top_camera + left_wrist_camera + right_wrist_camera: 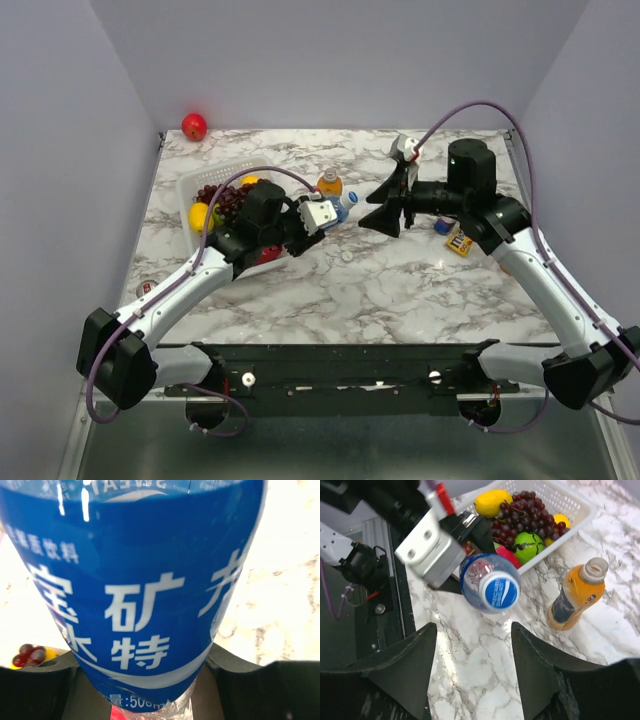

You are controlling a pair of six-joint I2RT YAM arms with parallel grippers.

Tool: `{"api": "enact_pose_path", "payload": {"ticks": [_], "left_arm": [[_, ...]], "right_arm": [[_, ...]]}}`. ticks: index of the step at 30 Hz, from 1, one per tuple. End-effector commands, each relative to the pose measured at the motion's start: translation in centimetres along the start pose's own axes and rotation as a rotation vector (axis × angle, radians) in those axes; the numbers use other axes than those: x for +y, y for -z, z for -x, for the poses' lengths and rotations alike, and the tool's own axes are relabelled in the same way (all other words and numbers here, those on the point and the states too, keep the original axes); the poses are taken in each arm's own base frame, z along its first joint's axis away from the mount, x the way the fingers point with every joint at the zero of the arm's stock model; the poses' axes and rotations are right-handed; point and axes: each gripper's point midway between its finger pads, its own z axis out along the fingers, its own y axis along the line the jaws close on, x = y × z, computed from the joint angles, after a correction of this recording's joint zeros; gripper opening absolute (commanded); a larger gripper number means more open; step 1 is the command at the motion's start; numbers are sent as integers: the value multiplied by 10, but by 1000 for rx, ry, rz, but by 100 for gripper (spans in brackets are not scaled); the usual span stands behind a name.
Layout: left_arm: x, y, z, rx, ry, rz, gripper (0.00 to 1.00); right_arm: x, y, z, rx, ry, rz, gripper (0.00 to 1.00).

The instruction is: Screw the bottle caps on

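Observation:
A clear bottle (pixel 480 577) with a blue label (pixel 135 595) lies tilted in my left gripper (pixel 145 680), which is shut on its body. A blue cap (pixel 499 590) sits on its neck, facing my right gripper (pixel 474 665). That gripper is open and empty, its fingers (pixel 415 670) a little short of the cap. In the top view the held bottle (pixel 338 211) is at mid-table with the right gripper (pixel 372 212) just to its right. An orange drink bottle (pixel 575 600) stands uncapped nearby, in the top view (pixel 330 185) just behind the held one. A white cap (pixel 347 256) lies on the marble.
A white basket (pixel 185 190) of fruit stands at the left, close behind my left arm. A red apple (pixel 194 126) lies in the back left corner. A yellow packet (pixel 460 243) and a small blue object (pixel 443 227) lie under my right arm.

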Motion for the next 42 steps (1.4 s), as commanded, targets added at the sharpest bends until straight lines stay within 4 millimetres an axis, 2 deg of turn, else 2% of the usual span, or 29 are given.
{"api": "enact_pose_path", "payload": {"ticks": [1, 4, 10, 13, 16, 19, 20, 21, 22, 23, 24, 25, 26, 29, 30, 32, 33, 37, 42], "left_arm": [[-37, 12, 47, -222, 71, -231, 0], [-43, 9, 55, -251, 117, -280, 0], [-43, 8, 61, -271, 121, -293, 0], [-42, 8, 63, -276, 118, -292, 0], [-42, 7, 63, -281, 118, -291, 0], [-42, 6, 64, -286, 127, -292, 0], [-41, 5, 63, -282, 131, -284, 0], [-40, 4, 62, -278, 135, -279, 1], [-40, 3, 60, -272, 143, -277, 26], [-39, 2, 57, -264, 148, -271, 45], [-34, 0, 53, -246, 160, -231, 61], [-31, -1, 50, -236, 173, -208, 84], [-29, -2, 43, -216, 179, -186, 99], [-21, 0, 23, -148, 173, -118, 99], [-20, 3, 19, -139, 174, -105, 99], [-20, 5, 10, -123, 178, -100, 99], [-20, 6, 9, -120, 182, -97, 99], [-19, 3, 2, -108, 207, -85, 99], [-19, 1, 3, -109, 219, -101, 99]], "right_arm": [[22, 5, 25, -123, 145, 105, 69], [28, 2, 33, -156, 119, 157, 69], [21, -6, 40, -189, 84, 159, 68], [18, -11, 40, -196, 67, 162, 65], [18, -14, 43, -212, 21, 168, 58], [13, -17, 46, -237, -5, 156, 44], [11, -19, 46, -236, -9, 152, 34], [9, -19, 46, -236, -17, 136, 30], [7, -19, 46, -236, -14, 128, 26], [6, -17, 51, -238, 8, 113, 21], [-2, -17, 41, -193, 9, 68, 19], [-6, -15, 39, -175, 15, 40, 18], [-9, -12, 37, -156, 49, 13, 17], [-22, 4, 22, -68, 121, -62, 15], [-31, 10, 8, -12, 136, -109, 15], [-40, 18, -6, 36, 132, -143, 14], [-51, 27, -15, 59, 119, -178, 14], [-81, 39, -45, 118, 97, -249, 13], [-119, 49, -65, 155, 81, -307, 13]]}}
